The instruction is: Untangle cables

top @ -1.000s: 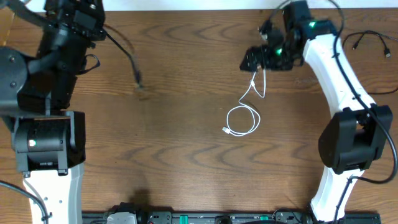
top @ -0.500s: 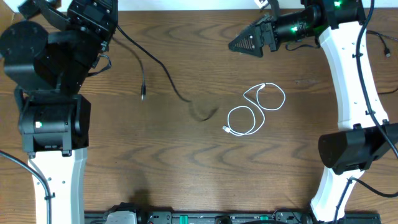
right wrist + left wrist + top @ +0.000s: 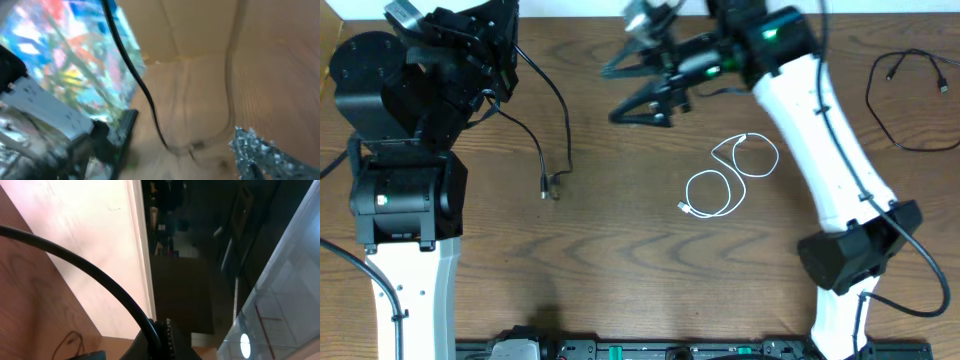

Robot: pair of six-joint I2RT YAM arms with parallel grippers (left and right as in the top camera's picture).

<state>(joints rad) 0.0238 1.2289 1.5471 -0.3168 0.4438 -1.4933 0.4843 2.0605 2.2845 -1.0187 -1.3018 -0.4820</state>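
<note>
**A:** What takes up the most room?

**B:** The wooden bench (image 3: 620, 280). The left arm (image 3: 395, 120) stands along its left edge. The right arm (image 3: 820, 140) rises from the right side and reaches across the far half toward the middle.

**A:** And the grippers?

**B:** The left gripper (image 3: 161, 341) is held up near the far left corner, clamped on the black cable (image 3: 566, 120). Its wrist view shows the cord running straight into the closed fingers. The right gripper (image 3: 613, 95) hangs over the far middle of the bench with its jaws spread wide and nothing between them. It is smeared with motion in the overhead view.

**A:** Where are the two cords?

**B:** The black cable falls from the left gripper in a long curve. It ends at its end plug (image 3: 547, 186), dangling above the bench left of centre. The white cable (image 3: 730, 175) lies flat on the bench right of centre, in two loose loops side by side, just left of the right arm. The two cords are well apart and do not touch.

**A:** Anything smaller?

**B:** A separate black cord (image 3: 873, 105) curls at the far right edge of the bench. The white plug (image 3: 682, 208) sits at the near left end of the white loops.
</note>
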